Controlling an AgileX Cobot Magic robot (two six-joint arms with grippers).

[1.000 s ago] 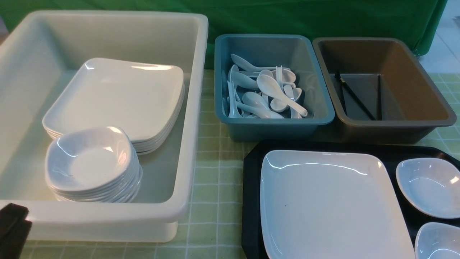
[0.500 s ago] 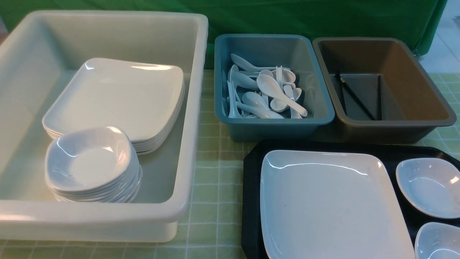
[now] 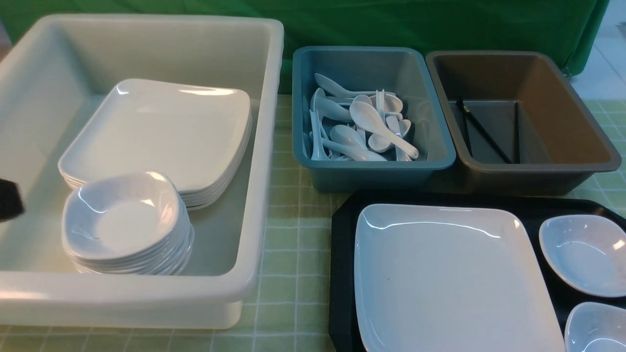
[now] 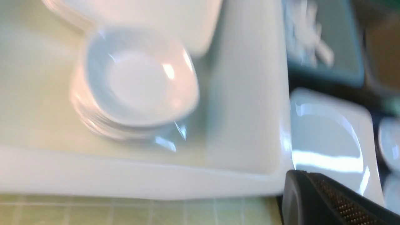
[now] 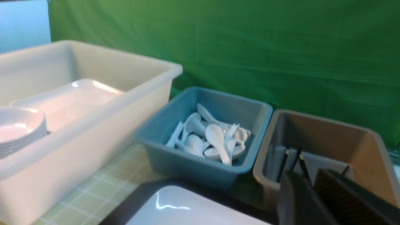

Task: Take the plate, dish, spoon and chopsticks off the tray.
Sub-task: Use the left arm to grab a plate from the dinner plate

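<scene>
The right gripper (image 5: 307, 176) is hanging with its jaws nearly together and nothing between them. The plate (image 5: 193, 209) is lying on the tray (image 5: 134, 203) just below it, and the chopsticks (image 5: 293, 162) are resting in the brown tub (image 5: 359, 147) straight ahead. The left gripper (image 3: 9, 199) is showing only one blurred finger, but it is shut, and it is hovering beside the stack of dishes (image 3: 124, 222) in the white tub (image 3: 254, 195).

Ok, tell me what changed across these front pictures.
Only the left arm moved. It showed at the bottom left corner, left the view, and now shows higher at the left edge, over the white tub. Nothing was visibly grasped or released. The plate, tray, spoons and chopsticks stayed put.
</scene>
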